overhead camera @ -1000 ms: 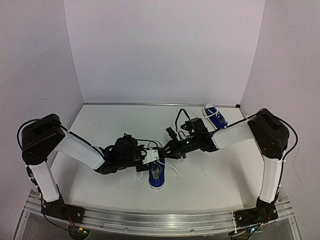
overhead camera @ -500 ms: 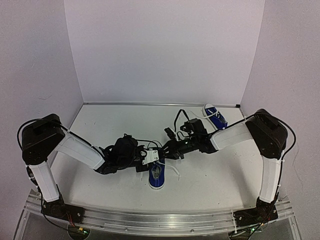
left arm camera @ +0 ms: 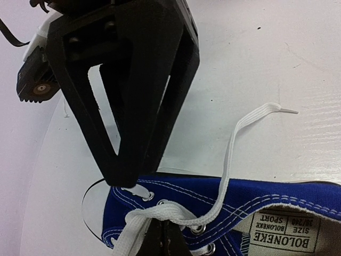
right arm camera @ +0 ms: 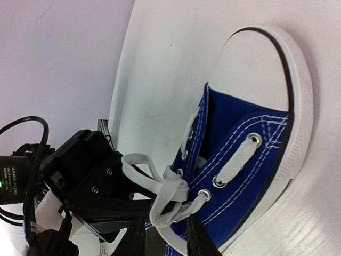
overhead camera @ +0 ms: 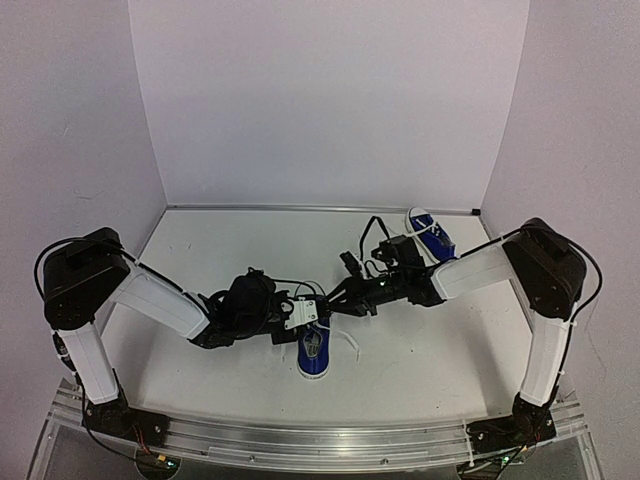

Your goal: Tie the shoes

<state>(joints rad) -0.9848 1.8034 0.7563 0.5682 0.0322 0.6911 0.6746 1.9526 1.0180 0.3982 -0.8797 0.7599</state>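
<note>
One blue shoe (overhead camera: 314, 352) lies near the front centre, toe towards the arms. The other shoe (overhead camera: 430, 233) sits at the back right, untouched. My left gripper (overhead camera: 300, 322) is at the near shoe's lacing. In the left wrist view its fingers (left arm camera: 165, 234) are pressed together under a bunch of white lace (left arm camera: 160, 213). My right gripper (overhead camera: 338, 300) reaches in from the right. In its wrist view its fingers (right arm camera: 162, 232) stand apart with a lace loop (right arm camera: 165, 218) hanging between them, below a loose knot (right arm camera: 178, 189). One lace end (left arm camera: 250, 120) lies free on the table.
The white table (overhead camera: 250, 240) is walled at the back and on both sides. The right gripper's black body (left arm camera: 125, 133) fills the upper left of the left wrist view. The left gripper's body (right arm camera: 90, 186) sits beside the knot in the right wrist view.
The right arm has shifted slightly to the right and back. The left arm and both shoes have stayed where they were.
</note>
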